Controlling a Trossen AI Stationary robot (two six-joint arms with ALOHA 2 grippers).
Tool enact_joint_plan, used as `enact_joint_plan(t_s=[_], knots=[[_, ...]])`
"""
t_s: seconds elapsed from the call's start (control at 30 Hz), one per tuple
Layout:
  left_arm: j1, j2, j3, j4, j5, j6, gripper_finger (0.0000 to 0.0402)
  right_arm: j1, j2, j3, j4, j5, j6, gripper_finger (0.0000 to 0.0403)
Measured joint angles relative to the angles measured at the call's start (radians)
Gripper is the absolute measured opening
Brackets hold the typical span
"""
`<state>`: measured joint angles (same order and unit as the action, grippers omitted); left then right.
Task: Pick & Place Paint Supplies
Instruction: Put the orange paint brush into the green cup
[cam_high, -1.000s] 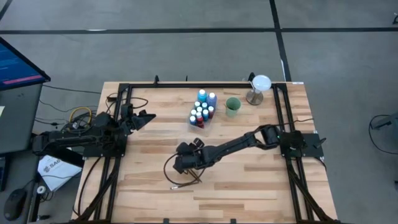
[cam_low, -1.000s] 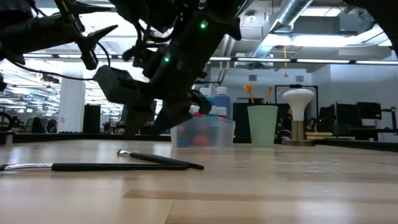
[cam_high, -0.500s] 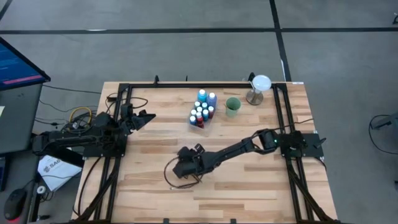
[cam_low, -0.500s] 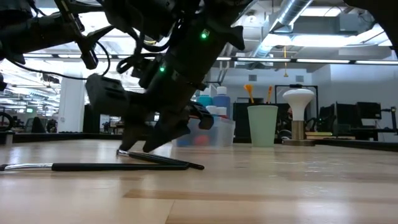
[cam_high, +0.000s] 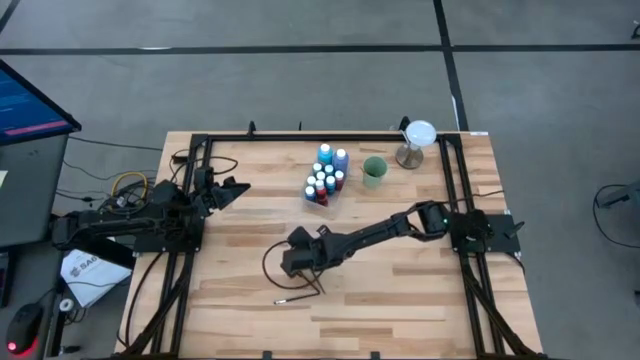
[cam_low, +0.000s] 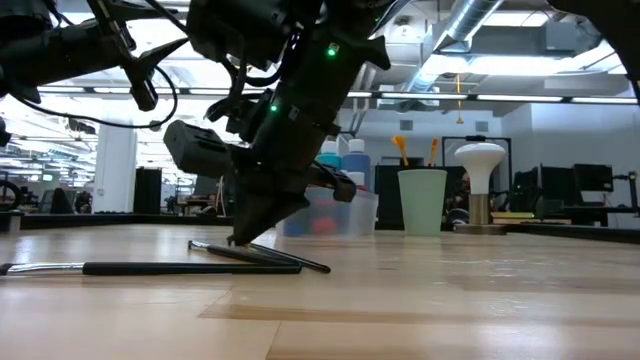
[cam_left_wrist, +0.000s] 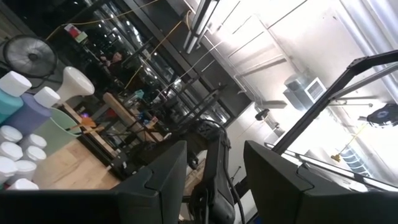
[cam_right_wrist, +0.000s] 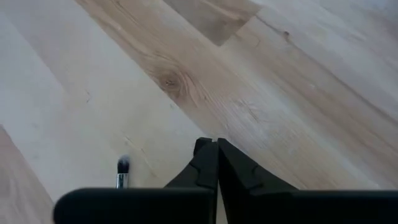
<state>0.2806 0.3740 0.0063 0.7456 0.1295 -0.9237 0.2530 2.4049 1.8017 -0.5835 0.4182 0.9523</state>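
Three thin dark paintbrushes lie flat on the wood near the table's front middle: a long one (cam_low: 150, 268) and two shorter ones (cam_low: 265, 257) slanting behind it, all seen from above as brushes (cam_high: 300, 292). My right gripper (cam_low: 240, 238) stands shut, fingertips down at the table top by the shorter brushes. In the right wrist view a brush head (cam_right_wrist: 122, 165) lies beside the shut fingers (cam_right_wrist: 217, 144), not between them. White-capped paint bottles (cam_high: 325, 175) stand in a clear tray at the far middle. My left gripper (cam_high: 238, 187) waits open at the table's left. My right gripper comes from above, slanting down, with its shut fingertips (cam_low: 243, 232) at the table top beside a shorter brush's left end (cam_low: 200, 245). No brush shows between the fingers in the wrist view. Whether they touch a brush, I cannot tell.
A pale green cup (cam_high: 374, 171) stands right of the bottles, and a white hourglass-shaped stand (cam_high: 415, 143) sits at the far right corner. Black frame rails (cam_high: 185, 250) run along both sides of the table. Bare wood lies right of the brushes.
My right gripper has come down from above the table onto the spot by the shorter brushes and has shut, its fingertips now together at the table top. The brushes lie where they were.
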Motion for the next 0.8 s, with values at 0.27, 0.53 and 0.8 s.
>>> enact_joint_plan(t_s=[0.27, 0.53, 0.8], knots=[[0.000, 0.000, 0.000, 0.005, 0.000, 0.000, 0.0154, -0.053, -0.086, -0.011, -0.037, -0.041, -0.072, 0.0000], [0.000, 0.000, 0.000, 0.005, 0.000, 0.001, 0.0154, -0.083, -0.185, -0.007, -0.049, 0.040, -0.116, 0.0000], [0.000, 0.000, 0.000, 0.004, 0.000, 0.002, 0.0154, -0.104, -0.307, -0.004, -0.100, 0.158, -0.178, 0.0000]])
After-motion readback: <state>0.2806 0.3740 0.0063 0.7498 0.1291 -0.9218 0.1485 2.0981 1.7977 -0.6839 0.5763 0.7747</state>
